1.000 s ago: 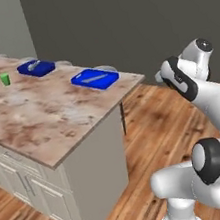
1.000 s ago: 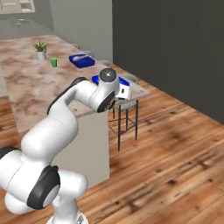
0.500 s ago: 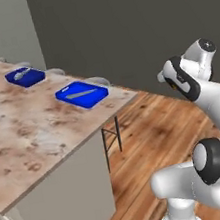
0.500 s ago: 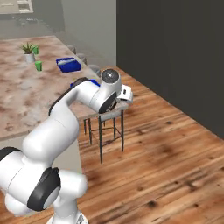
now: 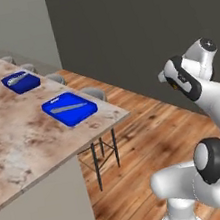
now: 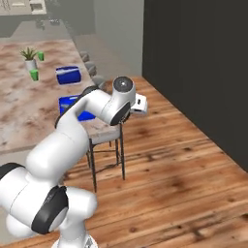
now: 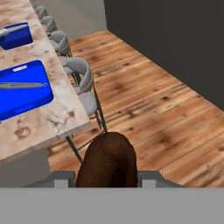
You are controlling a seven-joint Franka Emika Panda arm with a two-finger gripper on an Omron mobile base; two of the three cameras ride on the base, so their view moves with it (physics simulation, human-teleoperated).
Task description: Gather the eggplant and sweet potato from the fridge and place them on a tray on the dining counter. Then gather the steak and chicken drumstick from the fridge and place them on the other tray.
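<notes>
In the hand view my gripper [image 7: 106,177] is shut on the sweet potato [image 7: 107,155], a reddish-brown oval lump between the two fingertips. It hangs over the wooden floor, beside the corner of the dining counter [image 7: 52,118]. The hand [image 6: 139,103] is held out to the right of the counter's end. Two blue trays lie on the marbled top: the nearer tray [image 5: 68,108] [image 7: 22,89] and the farther tray [image 5: 21,81] [image 6: 68,75]. Each holds a long silver utensil. The eggplant, steak and chicken drumstick are out of view. I cannot tell whether the dark grey wall [image 6: 193,63] is the fridge.
Grey bar stools [image 7: 83,81] stand in a row along the counter's edge, below the hand. A potted plant [image 6: 29,57] and green cups [image 6: 34,74] sit farther back on the counter. Wooden floor [image 6: 184,160] stretches to the right.
The base has driven, so both base views shifted and the counter's end and trays now sit closer. The arm keeps its pose and its grip on the sweet potato.
</notes>
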